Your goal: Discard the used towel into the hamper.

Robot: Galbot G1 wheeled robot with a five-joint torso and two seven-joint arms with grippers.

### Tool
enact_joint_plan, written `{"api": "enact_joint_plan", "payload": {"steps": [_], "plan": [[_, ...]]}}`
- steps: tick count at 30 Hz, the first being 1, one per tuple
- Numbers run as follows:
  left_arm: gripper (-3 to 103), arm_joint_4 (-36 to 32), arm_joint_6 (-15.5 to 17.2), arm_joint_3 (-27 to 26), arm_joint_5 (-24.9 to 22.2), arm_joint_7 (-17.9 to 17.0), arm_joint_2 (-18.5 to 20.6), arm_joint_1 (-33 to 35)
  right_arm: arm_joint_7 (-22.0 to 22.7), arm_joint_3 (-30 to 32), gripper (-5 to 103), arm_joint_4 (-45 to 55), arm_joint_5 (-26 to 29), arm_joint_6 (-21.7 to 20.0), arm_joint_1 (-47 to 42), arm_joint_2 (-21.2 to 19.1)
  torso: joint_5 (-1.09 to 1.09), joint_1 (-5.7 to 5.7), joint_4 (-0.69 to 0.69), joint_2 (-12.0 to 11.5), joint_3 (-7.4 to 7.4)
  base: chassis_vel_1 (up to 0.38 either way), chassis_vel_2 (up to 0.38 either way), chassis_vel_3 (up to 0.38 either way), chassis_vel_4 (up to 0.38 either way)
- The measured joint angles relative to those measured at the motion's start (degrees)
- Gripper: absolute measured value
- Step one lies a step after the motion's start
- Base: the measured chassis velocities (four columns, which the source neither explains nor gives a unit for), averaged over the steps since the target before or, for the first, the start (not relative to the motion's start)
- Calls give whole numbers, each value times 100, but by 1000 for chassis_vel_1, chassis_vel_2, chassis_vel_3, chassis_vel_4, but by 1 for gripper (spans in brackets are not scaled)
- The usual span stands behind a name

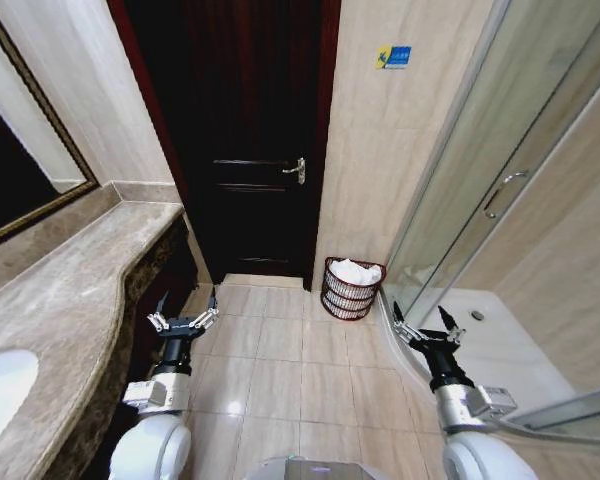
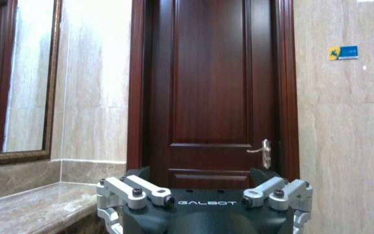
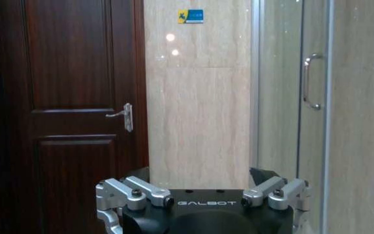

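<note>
Our left hand (image 1: 183, 308) is held low on the left, over the floor tiles just beside the edge of the counter (image 1: 75, 300), its fingers spread apart and grasping nothing. Our right hand (image 1: 426, 325) is held at matching height on the right, near the curved base of the shower enclosure (image 1: 500, 340), likewise released and empty. In the left wrist view we see our left hand (image 2: 204, 197) pointed toward the dark wooden door (image 2: 213, 87), with the mirror frame (image 2: 49, 83) and the stone counter ledge (image 2: 37, 207) to one side. In the right wrist view our right hand (image 3: 203, 197) faces the tiled wall between the door (image 3: 76, 112) and the glass shower door, whose handle (image 3: 309, 82) is visible; a small blue sign (image 3: 191, 16) is fixed high on that wall. The hamper (image 1: 352, 288) stands on the floor at the far end of the room, against the tiled wall, just right of the door (image 1: 245, 130) and just left of the shower enclosure, well apart from both hands. We note white cloth, the towel (image 1: 356, 270), lying inside it and rising slightly above its rim. A white basin (image 1: 0, 385) is set in the counter at the near left, and a mirror (image 1: 20, 150) hangs on the left wall above it.
</note>
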Motion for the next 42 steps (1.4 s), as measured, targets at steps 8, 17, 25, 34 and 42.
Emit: {"api": "enact_joint_plan", "payload": {"steps": [8, 17, 25, 34, 42], "plan": [[100, 0, 0, 0, 0, 0, 0, 0, 0, 0, 100, 0, 0, 0, -1, 0, -1, -1, 0, 1, -1, 119, -140, -136, 112], [100, 0, 0, 0, 0, 0, 0, 1, 0, 0, 100, 0, 0, 0, -1, 0, 0, -1, 0, 0, -1, 85, -88, -95, 88], [100, 0, 0, 0, 0, 0, 0, 0, 0, 0, 100, 0, 0, 0, -1, 0, 0, -1, 0, 1, -1, 23, -30, -29, 28], [100, 0, 0, 0, -1, 0, 0, 0, 0, 0, 100, 0, 0, 0, 0, 0, 0, 0, 0, 0, -1, 0, 0, 0, 0], [100, 0, 0, 0, -1, 0, 0, 0, 0, 0, 100, 0, 0, 0, 0, 0, 0, 0, 0, 0, -1, 0, 0, 0, 0]]}}
